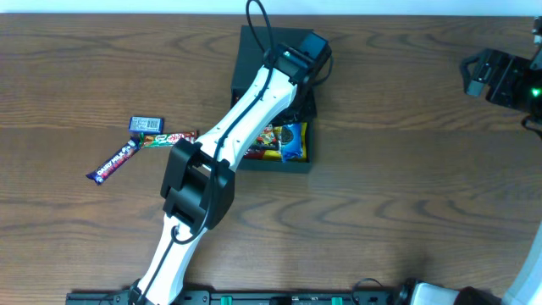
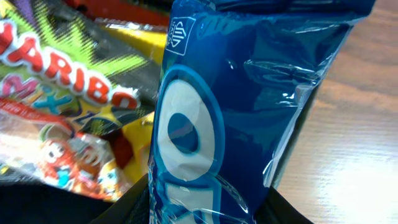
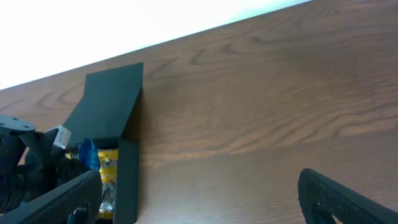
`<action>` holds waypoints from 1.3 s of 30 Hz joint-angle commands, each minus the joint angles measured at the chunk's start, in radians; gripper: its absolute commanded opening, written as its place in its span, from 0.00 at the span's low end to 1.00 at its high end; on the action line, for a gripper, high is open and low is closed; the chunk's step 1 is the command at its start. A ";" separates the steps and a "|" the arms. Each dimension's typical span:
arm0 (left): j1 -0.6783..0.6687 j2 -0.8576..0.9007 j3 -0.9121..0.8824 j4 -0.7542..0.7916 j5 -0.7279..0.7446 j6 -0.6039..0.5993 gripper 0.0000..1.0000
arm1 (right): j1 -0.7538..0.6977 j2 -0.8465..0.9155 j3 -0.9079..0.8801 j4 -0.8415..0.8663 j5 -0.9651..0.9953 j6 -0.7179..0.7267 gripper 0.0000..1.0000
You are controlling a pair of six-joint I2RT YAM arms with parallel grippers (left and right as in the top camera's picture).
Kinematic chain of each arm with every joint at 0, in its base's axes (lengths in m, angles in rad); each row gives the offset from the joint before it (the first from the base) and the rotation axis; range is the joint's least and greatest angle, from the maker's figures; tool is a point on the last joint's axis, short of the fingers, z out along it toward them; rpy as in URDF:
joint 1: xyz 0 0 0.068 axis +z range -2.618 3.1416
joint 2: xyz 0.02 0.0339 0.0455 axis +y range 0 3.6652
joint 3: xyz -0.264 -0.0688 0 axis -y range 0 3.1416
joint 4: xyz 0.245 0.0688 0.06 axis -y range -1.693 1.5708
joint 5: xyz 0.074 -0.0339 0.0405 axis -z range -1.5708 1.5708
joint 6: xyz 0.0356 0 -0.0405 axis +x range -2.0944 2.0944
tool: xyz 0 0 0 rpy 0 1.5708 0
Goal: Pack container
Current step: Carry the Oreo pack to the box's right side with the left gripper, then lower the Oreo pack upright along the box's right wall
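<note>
The dark container [image 1: 310, 146] stands open at the table's middle back, with its lid [image 1: 251, 51] folded back behind it. My left gripper [image 1: 293, 119] reaches down into it and is shut on a blue snack packet [image 2: 236, 112], which also shows in the overhead view [image 1: 291, 141]. A Haribo bag [image 2: 68, 81] and other yellow and red packets [image 1: 268, 138] lie inside. My right gripper [image 1: 500, 78] is open and empty at the far right; in its wrist view [image 3: 199, 199] the container [image 3: 127, 180] lies to the left.
Three snacks lie on the table left of the container: a small dark blue packet [image 1: 146, 124], a red-green bar [image 1: 169, 137] and a purple bar [image 1: 113, 161]. The left arm's white links [image 1: 222, 140] cross over the container's left side.
</note>
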 commanded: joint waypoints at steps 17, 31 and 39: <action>-0.030 -0.002 -0.051 0.048 -0.004 0.029 0.20 | -0.013 -0.017 0.011 -0.007 -0.001 -0.018 0.99; -0.032 0.024 -0.051 0.087 0.048 0.042 0.20 | -0.013 -0.017 0.011 -0.008 -0.004 -0.018 0.99; -0.033 0.027 -0.052 0.113 0.017 0.064 0.22 | -0.013 -0.017 0.011 -0.011 -0.005 -0.018 0.99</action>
